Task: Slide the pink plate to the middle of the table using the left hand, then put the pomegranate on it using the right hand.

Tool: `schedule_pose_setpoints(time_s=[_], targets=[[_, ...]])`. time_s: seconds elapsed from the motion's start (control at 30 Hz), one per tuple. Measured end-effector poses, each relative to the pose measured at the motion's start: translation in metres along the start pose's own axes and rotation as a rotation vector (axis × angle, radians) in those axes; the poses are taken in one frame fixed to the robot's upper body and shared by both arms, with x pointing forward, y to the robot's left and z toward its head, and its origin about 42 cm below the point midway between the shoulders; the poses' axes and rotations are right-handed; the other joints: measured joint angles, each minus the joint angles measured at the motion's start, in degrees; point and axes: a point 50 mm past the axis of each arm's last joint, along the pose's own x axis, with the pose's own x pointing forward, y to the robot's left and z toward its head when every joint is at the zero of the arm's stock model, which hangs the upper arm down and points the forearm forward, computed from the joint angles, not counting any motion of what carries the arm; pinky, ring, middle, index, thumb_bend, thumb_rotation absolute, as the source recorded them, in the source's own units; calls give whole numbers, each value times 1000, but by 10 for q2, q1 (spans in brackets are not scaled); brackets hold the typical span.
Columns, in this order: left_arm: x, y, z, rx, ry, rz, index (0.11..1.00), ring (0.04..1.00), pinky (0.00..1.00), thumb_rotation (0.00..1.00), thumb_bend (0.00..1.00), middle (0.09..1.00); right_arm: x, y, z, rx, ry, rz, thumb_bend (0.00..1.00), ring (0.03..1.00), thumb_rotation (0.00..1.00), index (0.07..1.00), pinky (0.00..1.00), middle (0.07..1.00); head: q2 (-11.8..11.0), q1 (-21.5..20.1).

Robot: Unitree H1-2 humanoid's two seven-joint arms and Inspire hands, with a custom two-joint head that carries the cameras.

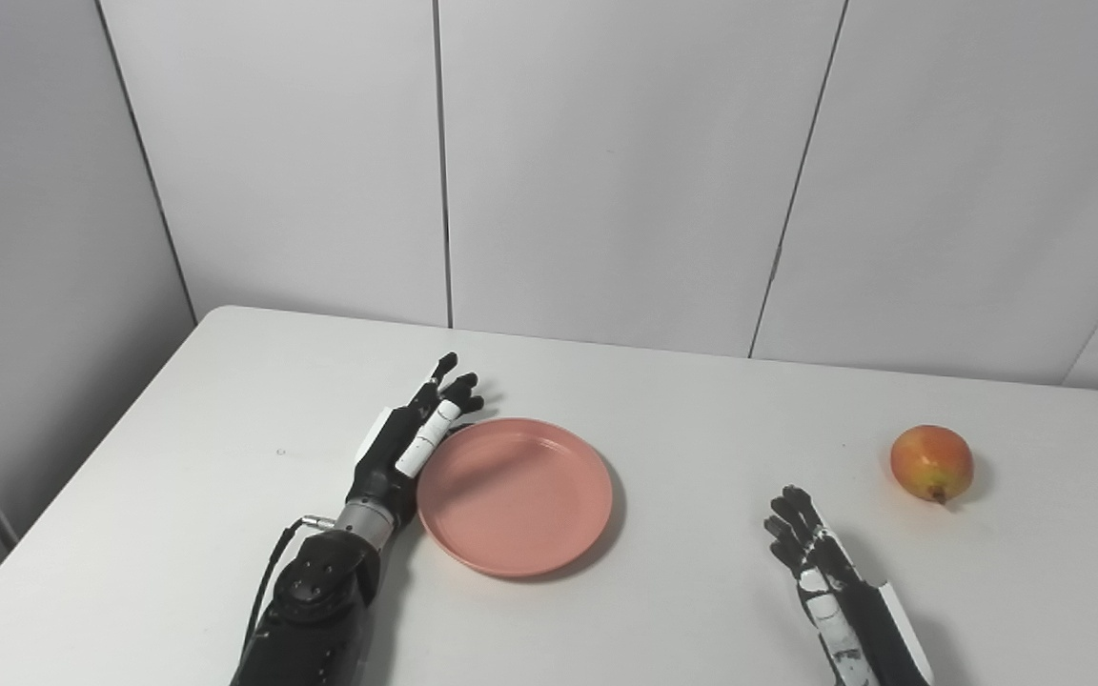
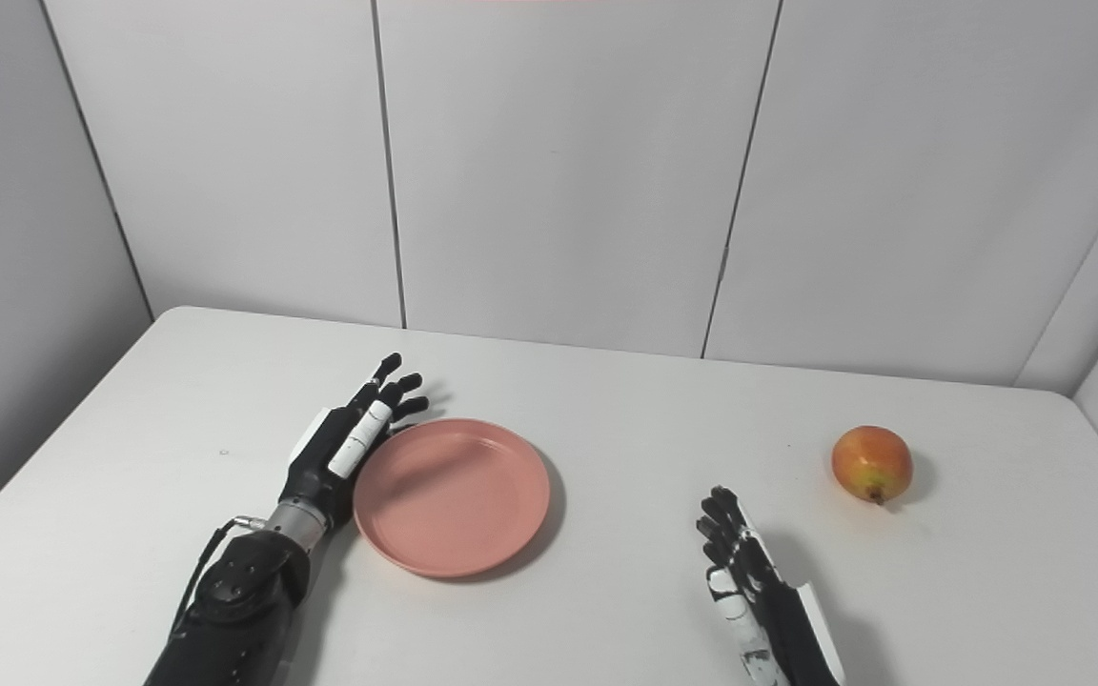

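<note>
1. Left eye view: My black left hand (image 1: 411, 438) lies flat on the white desk (image 1: 177, 495), fingers stretched out and a little apart, holding nothing; its inner edge sits against the left rim of the round, shallow pink plastic plate (image 1: 515, 496).
2. Left eye view: The pink plate rests flat near the middle of the desk, slightly left of centre, with nothing on it.
3. Left eye view: My black right hand (image 1: 830, 581) rises from the bottom edge on the right, fingers loosely spread and clamped on nothing; it stands well apart from the plate.
4. Left eye view: The round red-and-yellow pomegranate (image 1: 931, 463) sits on the desk toward the far right, beyond my right hand and clear of it.
5. Right eye view: The left hand (image 2: 349, 443) again lies along the plate's (image 2: 452, 496) left rim, fingertips reaching just past its far edge.
6. Right eye view: The right hand (image 2: 759, 595) is open and empty, with bare desk between it and the pomegranate (image 2: 872, 464), which lies off the plate.
</note>
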Motion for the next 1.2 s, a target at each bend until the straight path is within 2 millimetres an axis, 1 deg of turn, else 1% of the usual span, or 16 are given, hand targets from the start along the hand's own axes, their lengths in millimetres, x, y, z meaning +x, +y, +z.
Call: schedule_pose_setpoints(time_s=[0.1, 0.2, 0.27, 0.4, 0.5, 0.57, 0.67, 0.73, 0.8, 0.83, 0.93, 1.0, 1.03, 1.07, 1.13, 1.2], targets=[[-2, -14, 0, -17, 7, -11, 972, 882, 837, 761, 838, 926, 0, 1, 0, -1, 1, 1, 807, 932, 862, 942, 953, 939, 2, -6], [-8, -20, -1, -53, 29, 4, 974, 888, 867, 785, 825, 925, 0, 1, 0, -2, 1, -5, 808, 931, 864, 942, 948, 938, 4, -9], [-10, -25, 1, -77, 35, 18, 979, 885, 863, 804, 829, 924, 0, 1, 0, -3, 1, -6, 812, 932, 863, 941, 948, 937, 4, -11], [-12, -39, 3, -95, 56, 1, 979, 887, 839, 808, 851, 927, 1, 3, 0, 0, 2, -5, 817, 932, 863, 939, 951, 937, 9, -17], [-12, -46, 4, -104, 64, -9, 984, 888, 829, 811, 832, 929, 1, 5, 1, 1, 2, -4, 822, 930, 861, 937, 949, 935, 13, -33], [-13, -47, 4, -103, 69, -13, 987, 892, 823, 815, 812, 933, 1, 7, 1, 4, 5, -5, 835, 934, 859, 935, 953, 932, 16, -44], [-13, -48, 5, -104, 72, -18, 980, 884, 805, 804, 820, 930, 2, 12, 1, 2, 15, -6, 826, 932, 863, 935, 942, 932, 17, -54], [-13, -48, 5, -103, 73, -23, 977, 880, 796, 798, 820, 927, 3, 15, 1, -2, 17, -2, 828, 932, 859, 937, 938, 935, 18, -71], [-13, -49, 4, -103, 73, -24, 975, 877, 794, 793, 824, 921, 3, 18, 1, -2, 17, 1, 829, 931, 856, 939, 934, 937, 18, -72], [-13, -49, 5, -104, 73, -24, 973, 875, 793, 789, 833, 917, 4, 20, 1, -4, 17, 2, 830, 930, 858, 940, 930, 937, 19, -83], [-13, -49, 5, -111, 71, -21, 973, 880, 816, 784, 842, 922, 5, 23, 1, -9, 16, 8, 836, 928, 857, 943, 929, 939, 20, -95], [-14, -49, 5, -116, 70, -18, 970, 877, 817, 780, 854, 921, 6, 26, 1, -11, 15, 10, 827, 927, 859, 945, 927, 939, 21, -117], [-14, -49, 5, -117, 69, -17, 968, 875, 811, 781, 857, 920, 6, 27, 1, -16, 16, 9, 824, 927, 859, 945, 926, 940, 21, -117], [-14, -48, 5, -118, 69, -16, 967, 874, 804, 782, 858, 919, 6, 29, 1, -17, 15, 7, 822, 927, 859, 945, 925, 941, 22, -128], [-15, -48, 5, -120, 69, -15, 964, 872, 806, 778, 867, 917, 8, 32, 1, -13, 14, 6, 818, 928, 859, 946, 926, 943, 22, -128], [-16, -49, 5, -126, 69, -14, 963, 872, 820, 774, 874, 916, 8, 36, 1, -9, 13, 8, 813, 930, 858, 948, 927, 946, 23, -138]])
